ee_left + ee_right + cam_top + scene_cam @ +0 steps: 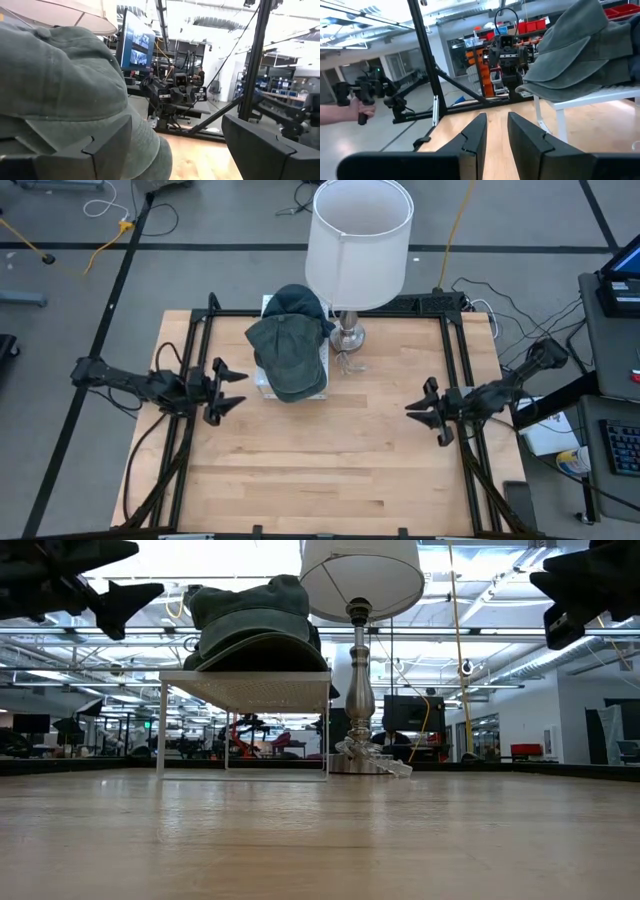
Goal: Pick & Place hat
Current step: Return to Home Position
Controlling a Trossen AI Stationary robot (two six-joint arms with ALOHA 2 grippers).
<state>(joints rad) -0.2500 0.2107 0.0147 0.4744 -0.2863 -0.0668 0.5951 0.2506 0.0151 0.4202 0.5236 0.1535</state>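
Observation:
A grey-green cap (288,352) lies on top of a small white stand (245,690) next to a lamp; a darker cap (300,305) sits partly under it toward the far edge. The cap also shows in the low view (255,625), the left wrist view (60,85) and the right wrist view (585,45). My left gripper (242,388) hovers open just left of the cap, at its height, with the cap beside one finger (107,150). My right gripper (408,408) hangs above the table's right side, well away from the cap, with a narrow gap between its fingers (496,120).
A lamp with a white shade (358,240) and a metal base (348,335) stands right of the stand, with a clear wrapped piece (350,365) at its foot. Black frame bars (455,360) run along the table's sides. Bare wood (330,460) fills the near half. A person's hand (340,112) shows beyond the table.

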